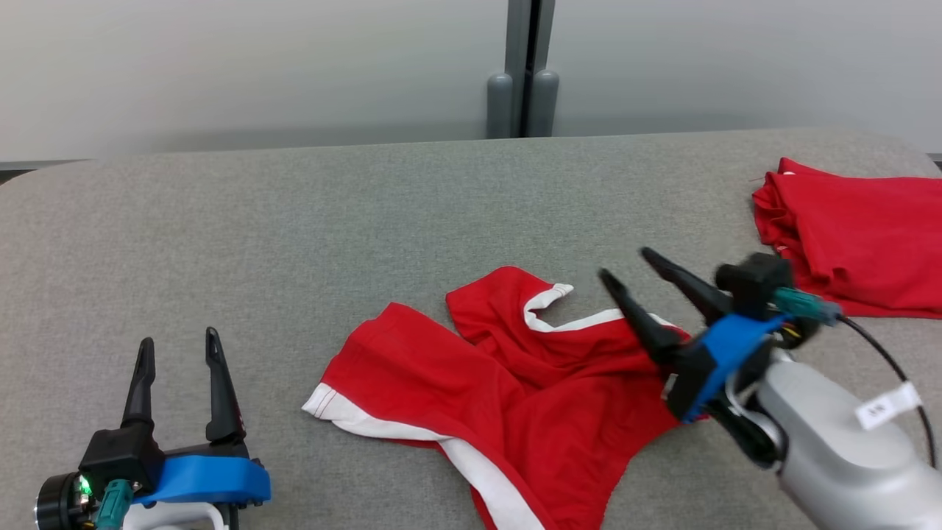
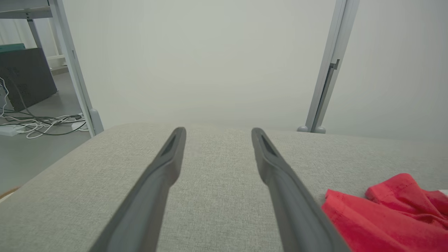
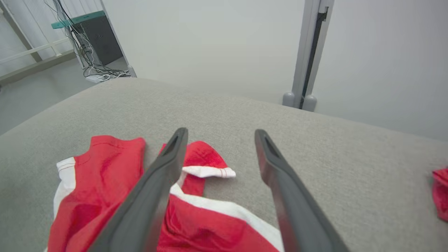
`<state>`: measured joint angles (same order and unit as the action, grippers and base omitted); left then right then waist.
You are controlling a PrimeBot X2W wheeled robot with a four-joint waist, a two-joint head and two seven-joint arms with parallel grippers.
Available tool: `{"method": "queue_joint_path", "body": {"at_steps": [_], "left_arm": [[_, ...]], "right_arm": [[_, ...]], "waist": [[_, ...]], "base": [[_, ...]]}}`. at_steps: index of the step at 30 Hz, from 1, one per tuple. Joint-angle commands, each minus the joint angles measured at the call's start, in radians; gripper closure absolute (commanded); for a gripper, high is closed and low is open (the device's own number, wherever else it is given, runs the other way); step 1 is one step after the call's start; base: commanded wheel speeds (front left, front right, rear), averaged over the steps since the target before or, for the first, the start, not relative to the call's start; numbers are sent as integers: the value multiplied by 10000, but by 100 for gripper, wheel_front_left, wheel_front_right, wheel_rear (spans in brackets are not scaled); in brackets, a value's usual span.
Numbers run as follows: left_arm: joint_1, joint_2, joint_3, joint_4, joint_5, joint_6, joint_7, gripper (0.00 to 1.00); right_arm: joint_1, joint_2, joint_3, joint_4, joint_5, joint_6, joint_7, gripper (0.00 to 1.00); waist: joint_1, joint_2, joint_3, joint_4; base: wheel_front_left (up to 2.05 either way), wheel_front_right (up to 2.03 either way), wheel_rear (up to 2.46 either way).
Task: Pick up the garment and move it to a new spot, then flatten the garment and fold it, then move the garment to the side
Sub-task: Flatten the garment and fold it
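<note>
I see the garment (image 1: pixel 515 375) lying crumpled in the middle of the grey tabletop (image 1: pixel 294 213), toward the near edge. It is spread roughly left to right, and one white-trimmed end trails off toward me. My right tool (image 1: pixel 625 263) hovers over its right part. The jaws are wide apart with nothing between them, and the fingers point up and left across the white neckband (image 1: pixel 548 302). My left tool (image 1: pixel 180 337) is equally wide and empty. It sits well apart to the left, with bare fabric ahead of it. The right arm is plainly nearer. The white-edged hem (image 1: pixel 327 403) faces the left tool, so I judge flattening needs both arms, one per end. A folded red pile (image 1: pixel 854 243) sits at the far right, clear of the garment.
</note>
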<state>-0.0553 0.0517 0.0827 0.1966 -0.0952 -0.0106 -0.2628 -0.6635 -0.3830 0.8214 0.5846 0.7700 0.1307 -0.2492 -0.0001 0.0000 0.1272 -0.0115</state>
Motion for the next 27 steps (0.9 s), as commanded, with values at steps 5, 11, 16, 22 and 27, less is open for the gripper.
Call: {"method": "queue_joint_path", "body": {"at_steps": [5,11,16,22,27], "left_arm": [[29,5,23,-63,86,-46,-24,0],[-56,-1,-29,-113,129,-66,-25,0],[-146,-4,-55,-114,145,-63,-25,0],[-264,-7,-140,-116,155,-14,-25,0],[-371,-10,-154,-114,137,23,-25,0]], "right_arm": [[1132,-835,-738,188,-786,2,263,0],[2300,-622,-1517,349,-1084,2,618,0],[2741,-322,-1849,540,-1309,2,876,0],[2848,-70,-2022,948,-1899,2,1310,27],[2107,-252,-2388,660,-2207,2,1196,100]], "waist": [[1,0,41,-119],[1,0,217,-43],[1,0,390,23],[1,0,574,136],[1,0,691,222]], "base": [[0,0,0],[0,0,0],[0,0,0],[0,0,0],[0,0,0]]}}
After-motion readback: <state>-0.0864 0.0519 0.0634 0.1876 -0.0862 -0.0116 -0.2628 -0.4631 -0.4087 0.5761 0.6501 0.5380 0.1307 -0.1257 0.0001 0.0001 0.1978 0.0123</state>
